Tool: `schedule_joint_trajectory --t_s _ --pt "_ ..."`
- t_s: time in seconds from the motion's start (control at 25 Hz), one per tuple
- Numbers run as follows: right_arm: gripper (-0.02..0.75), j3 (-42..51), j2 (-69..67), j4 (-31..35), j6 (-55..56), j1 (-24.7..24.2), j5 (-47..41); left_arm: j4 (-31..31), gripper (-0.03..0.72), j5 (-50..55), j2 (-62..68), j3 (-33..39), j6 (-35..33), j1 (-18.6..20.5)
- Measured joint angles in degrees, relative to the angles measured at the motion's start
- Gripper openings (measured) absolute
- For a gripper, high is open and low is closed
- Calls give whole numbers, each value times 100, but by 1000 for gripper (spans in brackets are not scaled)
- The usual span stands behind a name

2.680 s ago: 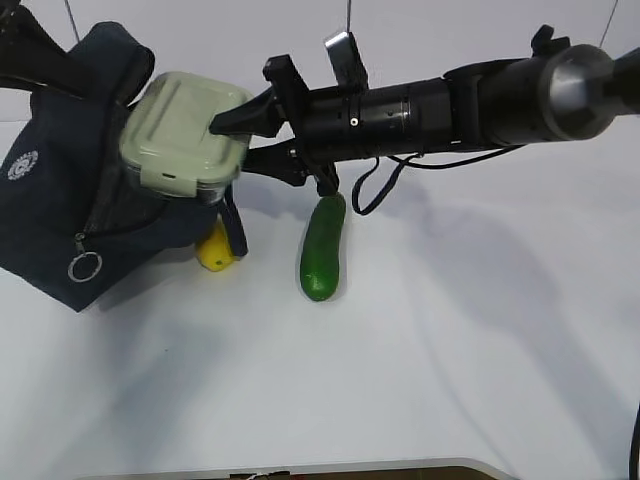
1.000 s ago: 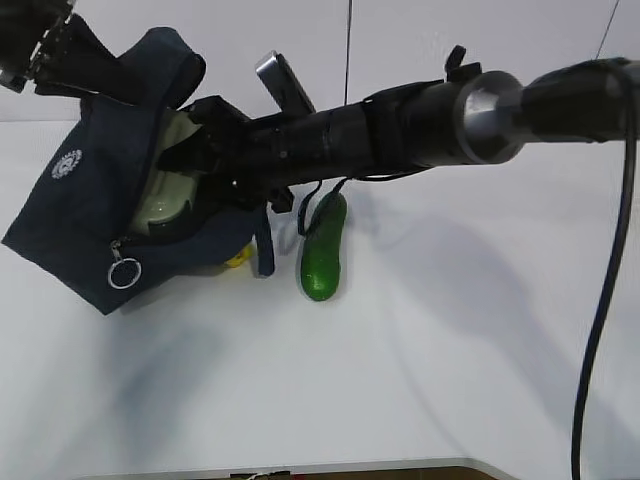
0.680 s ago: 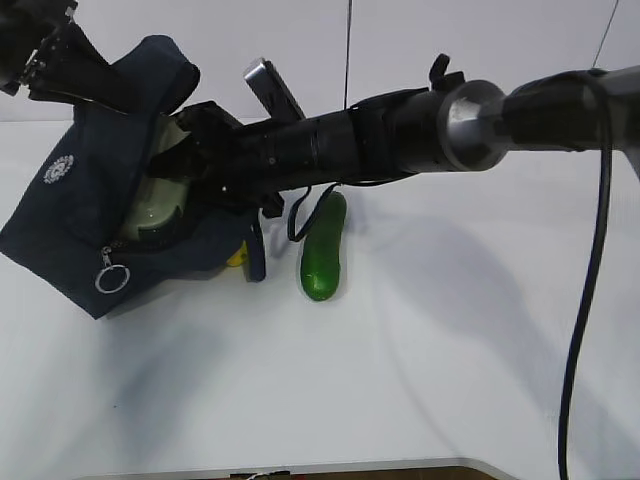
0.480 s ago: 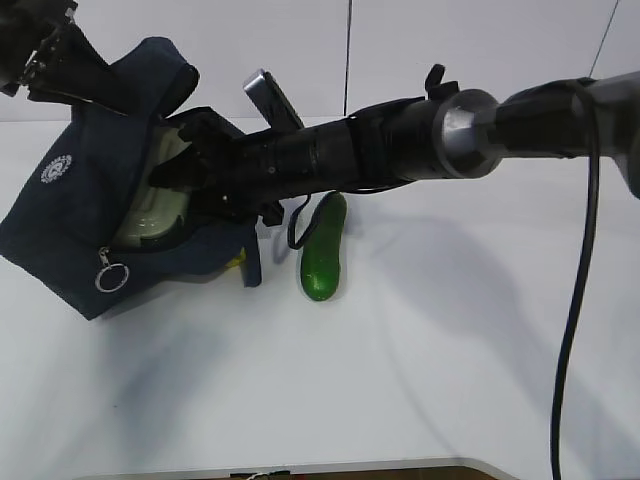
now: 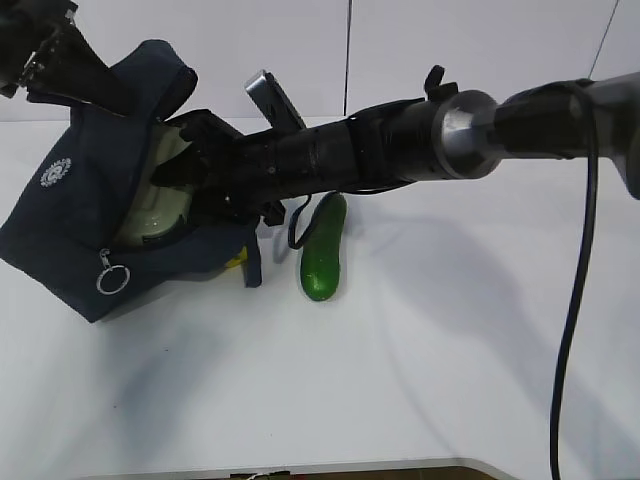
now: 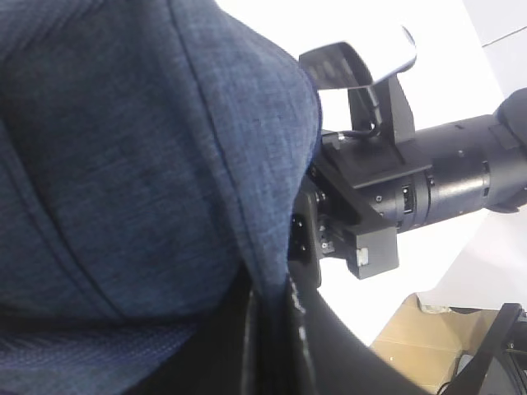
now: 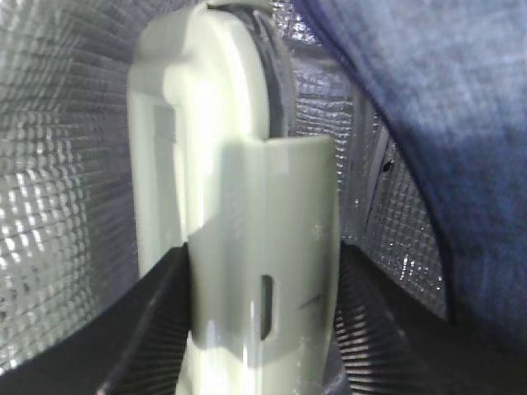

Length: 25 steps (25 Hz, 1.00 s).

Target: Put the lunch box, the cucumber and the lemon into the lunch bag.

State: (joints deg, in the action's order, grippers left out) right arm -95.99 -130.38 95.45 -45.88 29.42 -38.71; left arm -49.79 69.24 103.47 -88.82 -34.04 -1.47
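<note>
Two arms work over a plain white table point(image 5: 420, 380) that meets a pale wall panel behind it; the near table edge shows along the bottom of the exterior view. Most of the surface to the right of and in front of the right arm lies bare, while everything crowds toward the far left corner. The right gripper point(image 5: 185, 178) reaches across the middle, its tip inside the mouth of the lunch bag point(image 5: 75, 230), which is propped open and tilted on the table. Its jaws stand part-spread around the lunch box point(image 7: 239, 239), whose sage-green lid fills the right wrist view, edge-on against the silvery quilted lining; whether the pads are touching the box cannot be told. The left gripper point(image 5: 60, 60), up and to the left of the right one, is pressed together on the bag's upper rim, the navy fabric filling the left wrist view. Below the right arm's wrist, the cucumber point(image 5: 322, 250) lies on the table, clear of the bag. Beneath the right gripper, a sliver of the lemon point(image 5: 236, 262) peeks out at the bag's lower edge.
</note>
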Motion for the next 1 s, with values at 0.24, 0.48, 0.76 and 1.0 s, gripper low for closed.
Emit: schedule_joint_trajectory --t_s 0.24,0.48,0.76,1.0 --pt "418 0 0 12 0 0 6 182 0 0 0 0 69 0" --pt "419 0 0 12 0 0 6 245 0 0 0 0 81 0" --pt "463 -58 0 173 35 0 -71 282 0 0 0 0 104 0" --pt "473 -58 0 182 58 0 -100 305 0 10 0 0 111 0"
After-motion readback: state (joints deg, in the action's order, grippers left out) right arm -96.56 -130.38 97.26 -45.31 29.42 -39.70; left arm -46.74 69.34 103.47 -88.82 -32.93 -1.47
